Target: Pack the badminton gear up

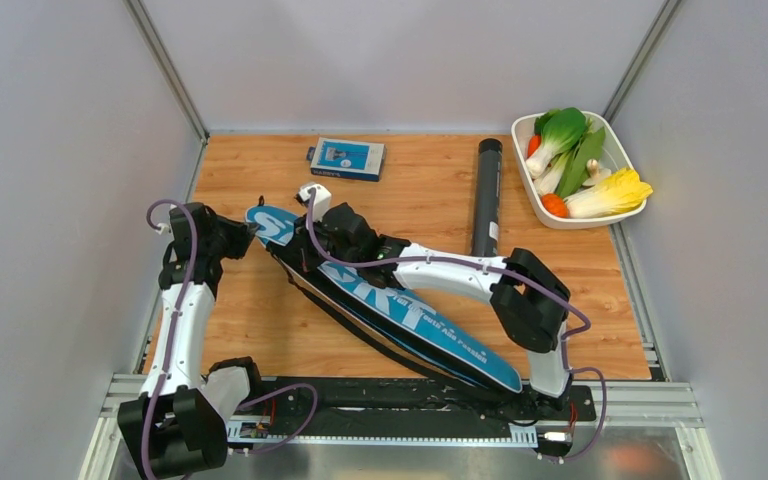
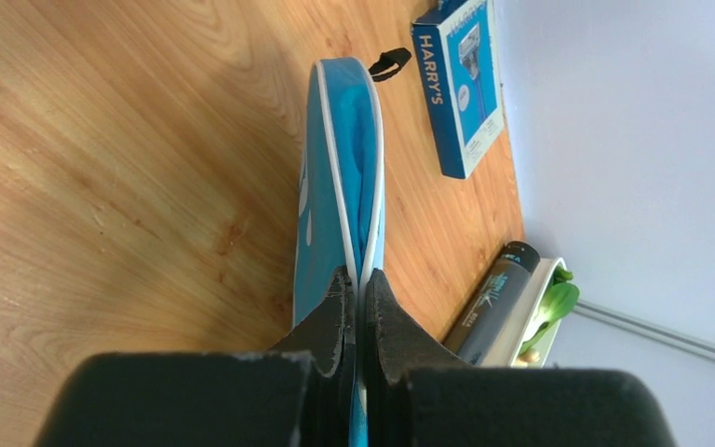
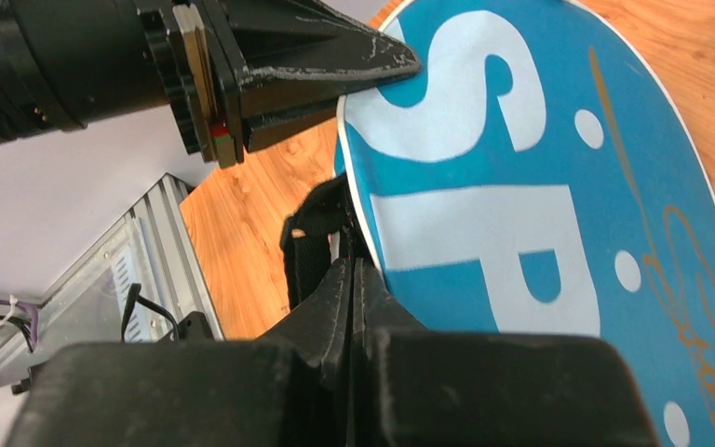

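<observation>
The blue "SPORT" racket cover slants across above the table, its round head end held up at the back left. My left gripper is shut on the white-piped rim of that head end; the rim gapes a little beyond the jaws, showing blue lining. My right gripper is shut on the cover's side edge, beside its black strap. The long black tube lies on the table at the back right, apart from both grippers. No rackets or shuttlecocks show in any view.
A small blue box lies at the back of the table, also in the left wrist view. A white tray of vegetables stands at the back right corner. The cover's black strap trails along its near side. Grey walls close in three sides.
</observation>
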Tool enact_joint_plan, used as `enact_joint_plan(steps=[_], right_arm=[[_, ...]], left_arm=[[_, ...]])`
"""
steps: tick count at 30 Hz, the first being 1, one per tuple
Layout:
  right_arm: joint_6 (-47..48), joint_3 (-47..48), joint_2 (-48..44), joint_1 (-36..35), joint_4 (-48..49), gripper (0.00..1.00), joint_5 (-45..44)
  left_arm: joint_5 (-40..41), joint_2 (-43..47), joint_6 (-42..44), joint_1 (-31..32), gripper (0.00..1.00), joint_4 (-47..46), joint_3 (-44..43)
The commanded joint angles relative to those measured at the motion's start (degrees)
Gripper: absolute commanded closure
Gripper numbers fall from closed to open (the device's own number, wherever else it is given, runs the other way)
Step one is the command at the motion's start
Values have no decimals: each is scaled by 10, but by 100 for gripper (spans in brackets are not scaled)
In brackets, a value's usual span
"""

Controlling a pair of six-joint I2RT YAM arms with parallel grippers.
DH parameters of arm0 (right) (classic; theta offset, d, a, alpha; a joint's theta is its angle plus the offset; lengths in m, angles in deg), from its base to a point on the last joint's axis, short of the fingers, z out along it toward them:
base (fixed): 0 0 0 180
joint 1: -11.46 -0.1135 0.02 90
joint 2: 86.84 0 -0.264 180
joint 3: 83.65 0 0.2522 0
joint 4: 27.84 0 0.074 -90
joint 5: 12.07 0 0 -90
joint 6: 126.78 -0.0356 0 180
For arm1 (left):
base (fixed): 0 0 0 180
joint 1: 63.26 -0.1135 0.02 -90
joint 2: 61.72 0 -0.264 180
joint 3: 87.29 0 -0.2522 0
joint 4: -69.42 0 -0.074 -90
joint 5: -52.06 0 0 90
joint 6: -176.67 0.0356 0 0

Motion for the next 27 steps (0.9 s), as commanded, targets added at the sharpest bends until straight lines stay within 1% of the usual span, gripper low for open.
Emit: enact_joint_plan(steps=[1,2,7,10,12,15,17,23,27], right_arm=[[10,-58,-66,12,-3,100,-42],[8,-74,-80,12,-6,100,-46],[-12,-181,-172,13,-48,100,-118],[-22,-259,-236,17,-64,100,-137],[-35,-296,-281,21,-92,100,-160],[-79,-357,-354,39,-158,100,-206],[-106,-395,-405,58,-202,100,-232],[-168,-474,-553,150,-350,100,-294],[-203,-524,-617,224,-395,100,-308]], left_arm=[[49,17,12,3,100,3,-41],[62,15,19,3,100,4,-53],[178,-7,42,3,100,32,-112],[198,-19,47,3,100,33,-141],[213,-23,51,3,100,34,-153],[246,-26,54,2,100,42,-169],[267,-24,54,2,100,43,-177],[310,-26,67,2,100,44,-195],[331,-25,82,2,100,45,-201]])
